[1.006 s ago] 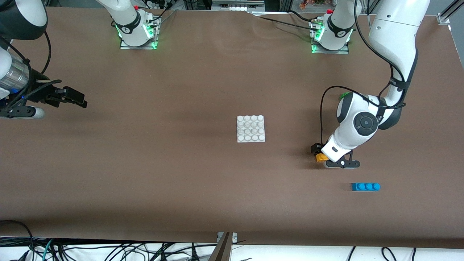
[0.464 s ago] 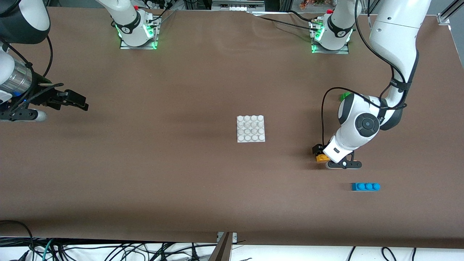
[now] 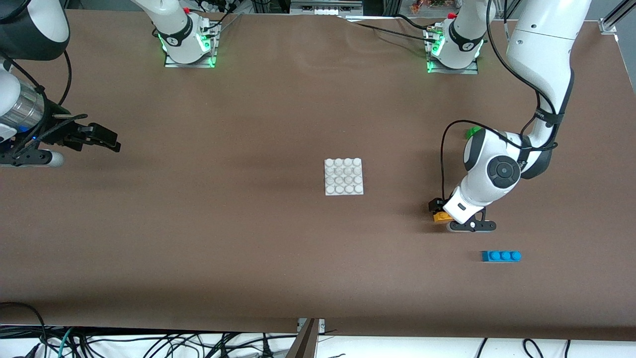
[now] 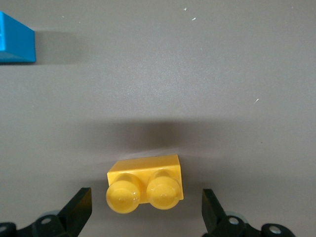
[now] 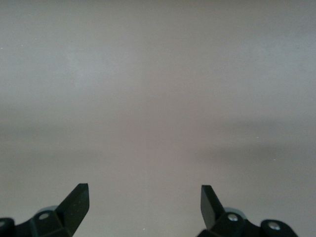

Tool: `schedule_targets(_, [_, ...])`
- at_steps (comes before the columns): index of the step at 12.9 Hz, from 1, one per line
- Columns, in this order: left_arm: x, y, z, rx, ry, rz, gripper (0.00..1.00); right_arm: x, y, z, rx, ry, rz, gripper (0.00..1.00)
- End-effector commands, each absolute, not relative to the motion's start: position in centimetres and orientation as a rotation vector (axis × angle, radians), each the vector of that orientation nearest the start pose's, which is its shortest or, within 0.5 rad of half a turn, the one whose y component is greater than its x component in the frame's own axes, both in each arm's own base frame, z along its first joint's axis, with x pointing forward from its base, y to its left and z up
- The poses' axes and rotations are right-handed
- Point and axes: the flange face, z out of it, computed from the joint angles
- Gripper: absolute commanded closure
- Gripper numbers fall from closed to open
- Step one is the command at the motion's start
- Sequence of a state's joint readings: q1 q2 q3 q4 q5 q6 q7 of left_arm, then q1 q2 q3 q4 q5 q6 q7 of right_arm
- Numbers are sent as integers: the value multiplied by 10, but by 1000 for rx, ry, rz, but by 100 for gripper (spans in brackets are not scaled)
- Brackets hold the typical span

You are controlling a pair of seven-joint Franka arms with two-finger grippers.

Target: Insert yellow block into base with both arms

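Observation:
The yellow block [image 3: 439, 217] lies on the table toward the left arm's end; in the left wrist view it [image 4: 145, 183] shows two round studs. My left gripper [image 3: 439, 210] is low over it, open, with a finger [image 4: 78, 210] on each side and a gap between the fingers and the block. The white base [image 3: 344, 176] lies flat at mid-table, apart from both grippers. My right gripper [image 3: 108, 139] is open and empty above the bare table at the right arm's end; its wrist view shows only its fingertips [image 5: 75, 201] and the table.
A blue three-stud brick [image 3: 501, 256] lies nearer the front camera than the yellow block; its corner shows in the left wrist view [image 4: 16, 40]. A green brick [image 3: 472, 132] peeks out beside the left arm's wrist.
The left gripper has sunk slightly lower around the yellow block. The right arm shifted a little between the first two frames, then stayed still.

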State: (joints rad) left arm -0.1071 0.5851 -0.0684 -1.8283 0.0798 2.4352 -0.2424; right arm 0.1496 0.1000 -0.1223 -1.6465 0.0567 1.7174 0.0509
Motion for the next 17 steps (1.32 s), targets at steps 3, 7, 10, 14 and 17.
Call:
schedule_targets(3, [648,-111,214,-3131,-45,-93,8,575,47,551,-3159,-98,143,0])
schedule_targets(7, [649,-112,208,-3135,-49,-109,9,573,64,552,-3158,-150,146,0])
schedule_targets(10, [650,-109,208,-3130,-50,-110,12,575,67,558,-3158,-152,126,0])
schedule_targets(14, [650,-108,208,-3128,-46,-111,33,578,66,571,-3162,-143,80,0])
schedule_targets(17, [650,-107,209,-3128,-48,-111,63,579,66,578,-3168,-161,55,0])
